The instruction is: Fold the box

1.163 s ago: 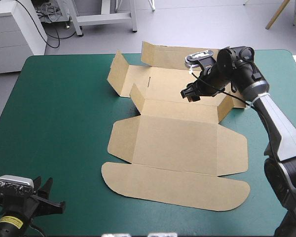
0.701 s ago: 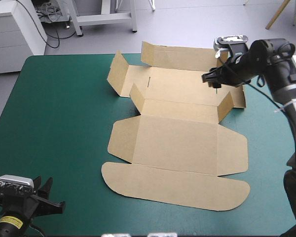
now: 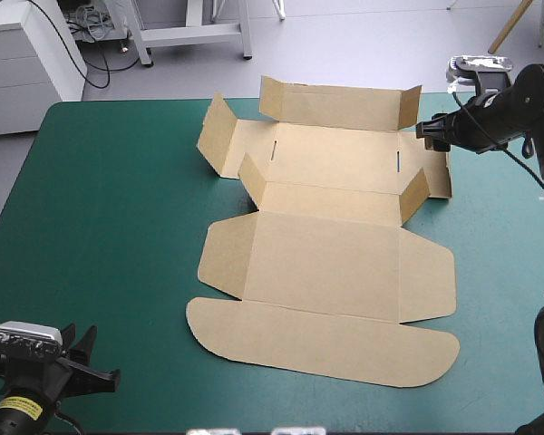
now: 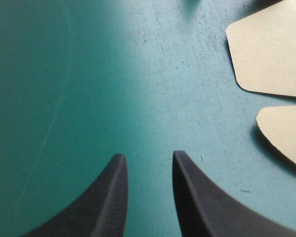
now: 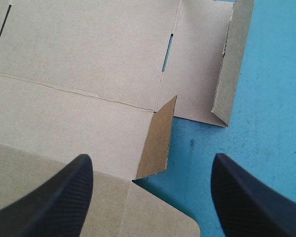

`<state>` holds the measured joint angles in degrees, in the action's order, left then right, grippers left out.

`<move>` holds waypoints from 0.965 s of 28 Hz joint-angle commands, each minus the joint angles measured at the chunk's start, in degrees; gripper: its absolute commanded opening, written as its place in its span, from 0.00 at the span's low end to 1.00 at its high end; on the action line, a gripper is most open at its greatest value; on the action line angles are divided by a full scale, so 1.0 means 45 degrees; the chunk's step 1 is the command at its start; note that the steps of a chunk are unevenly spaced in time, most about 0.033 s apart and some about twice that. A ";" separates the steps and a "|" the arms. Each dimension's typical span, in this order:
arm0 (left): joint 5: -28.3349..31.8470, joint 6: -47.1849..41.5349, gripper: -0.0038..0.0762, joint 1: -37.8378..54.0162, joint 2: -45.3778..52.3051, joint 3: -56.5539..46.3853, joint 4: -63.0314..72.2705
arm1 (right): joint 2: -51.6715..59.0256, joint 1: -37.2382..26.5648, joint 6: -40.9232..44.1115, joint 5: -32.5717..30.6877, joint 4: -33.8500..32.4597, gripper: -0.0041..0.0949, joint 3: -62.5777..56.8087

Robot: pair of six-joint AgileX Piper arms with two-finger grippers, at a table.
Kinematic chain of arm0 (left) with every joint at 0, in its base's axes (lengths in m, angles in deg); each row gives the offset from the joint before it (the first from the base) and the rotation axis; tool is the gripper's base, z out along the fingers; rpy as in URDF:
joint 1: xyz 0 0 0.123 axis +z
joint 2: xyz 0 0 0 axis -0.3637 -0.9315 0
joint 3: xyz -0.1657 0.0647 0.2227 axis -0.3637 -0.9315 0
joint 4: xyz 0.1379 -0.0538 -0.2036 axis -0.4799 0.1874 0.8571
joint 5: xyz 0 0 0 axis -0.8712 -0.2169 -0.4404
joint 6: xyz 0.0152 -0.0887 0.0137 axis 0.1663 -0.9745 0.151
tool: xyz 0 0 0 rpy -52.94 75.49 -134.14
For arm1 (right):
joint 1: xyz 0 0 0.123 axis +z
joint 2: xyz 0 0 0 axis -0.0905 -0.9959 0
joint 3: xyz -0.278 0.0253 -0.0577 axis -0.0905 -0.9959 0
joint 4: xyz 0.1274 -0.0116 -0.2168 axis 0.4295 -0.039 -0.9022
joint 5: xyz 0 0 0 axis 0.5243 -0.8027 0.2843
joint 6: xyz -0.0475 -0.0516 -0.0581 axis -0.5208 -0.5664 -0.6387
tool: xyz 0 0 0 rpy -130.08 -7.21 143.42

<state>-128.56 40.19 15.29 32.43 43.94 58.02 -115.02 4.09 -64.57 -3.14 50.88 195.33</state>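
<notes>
Box sits mid-desk. Far walls and corner tabs are up, nothing tucked, lid flat. Right claw is wide open and empty over the box's far right corner. Left claw is slightly open, well off its near left. I'd call it early.

Box: matt brown cardboard. Cover: smooth teal-green, faintly scratched. Fingers: ribbed black.

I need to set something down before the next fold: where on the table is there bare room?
Most room: the bare teal-green cover between the table's left edge and the box, ahead of the open left pincer. A narrower strip runs along the box's right side. Crowded: the far right corner, with raised walls and the right pincer.
</notes>
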 commanded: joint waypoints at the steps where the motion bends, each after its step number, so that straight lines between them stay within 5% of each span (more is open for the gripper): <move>1: 0.0860 -0.0075 0.32 0.0026 -0.0141 0.0254 0.0040 | -0.0062 -0.0111 0.0044 0.0467 0.0037 0.75 0.0311; 14: 0.0860 -0.0075 0.32 0.0026 -0.0141 0.0254 0.0040 | -0.1234 -0.0111 0.0179 0.0467 0.0152 0.78 -0.1207; 20: 0.0860 -0.0075 0.32 0.0026 -0.0141 0.0254 0.0040 | -0.2199 -0.0111 0.0154 0.0467 0.1524 0.77 -0.1214; 27: 0.0860 -0.0075 0.32 0.0026 -0.0141 0.0254 0.0040 | -0.3081 0.0121 0.0183 0.0492 0.1641 0.61 -0.1182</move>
<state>-128.55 40.19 15.29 32.43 43.94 58.02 -130.85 4.26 -63.65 -1.84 56.96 188.58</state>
